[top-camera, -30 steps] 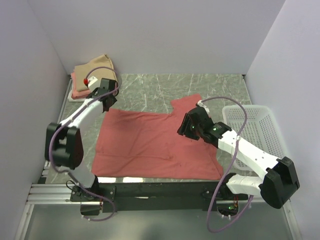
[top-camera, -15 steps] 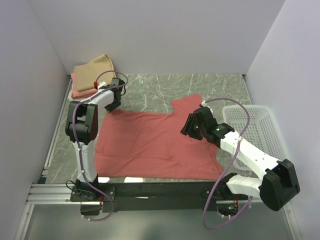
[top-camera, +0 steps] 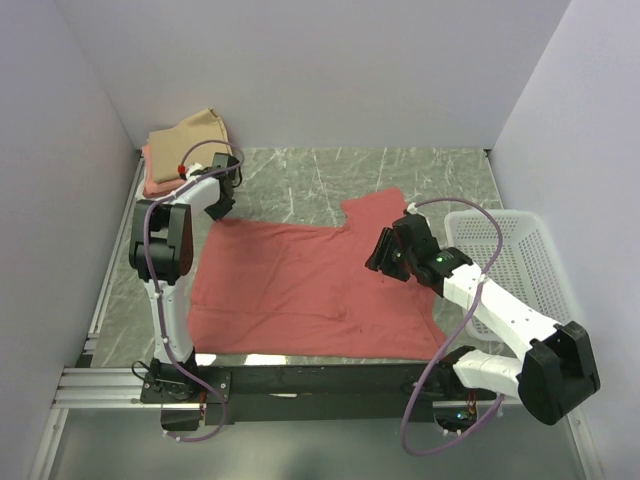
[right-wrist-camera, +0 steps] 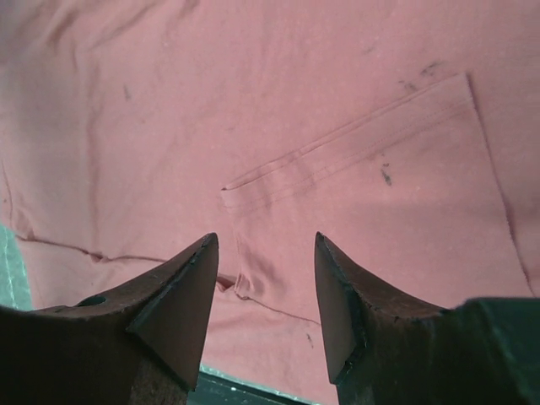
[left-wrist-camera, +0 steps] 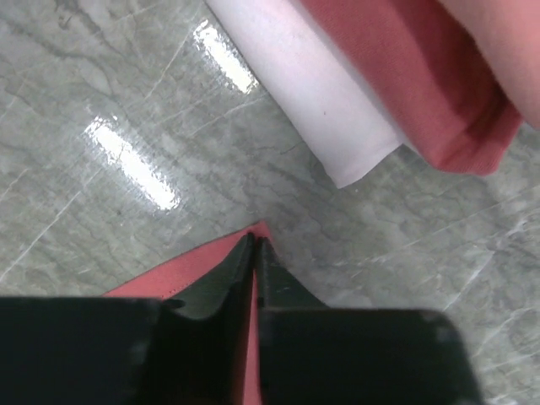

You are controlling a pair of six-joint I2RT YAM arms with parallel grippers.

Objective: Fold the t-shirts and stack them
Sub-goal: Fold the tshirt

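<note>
The plain salmon-red t-shirt lies spread flat on the marble table. My left gripper is at its far-left corner, shut on that corner of red cloth. My right gripper is open and empty, hovering just above the shirt's right side near the sleeve. Its fingertips straddle a sleeve hem and seam. The stack of folded shirts sits at the far left, tan on top and salmon-pink under it. A white one shows below the salmon-pink one.
A white perforated basket stands at the right edge of the table. Grey walls enclose the left, back and right. The black rail with the arm bases runs along the near edge.
My left arm has swung its elbow inward and up while its gripper came down onto the shirt's far-left corner. My right gripper has drifted slightly down and right over the shirt.
</note>
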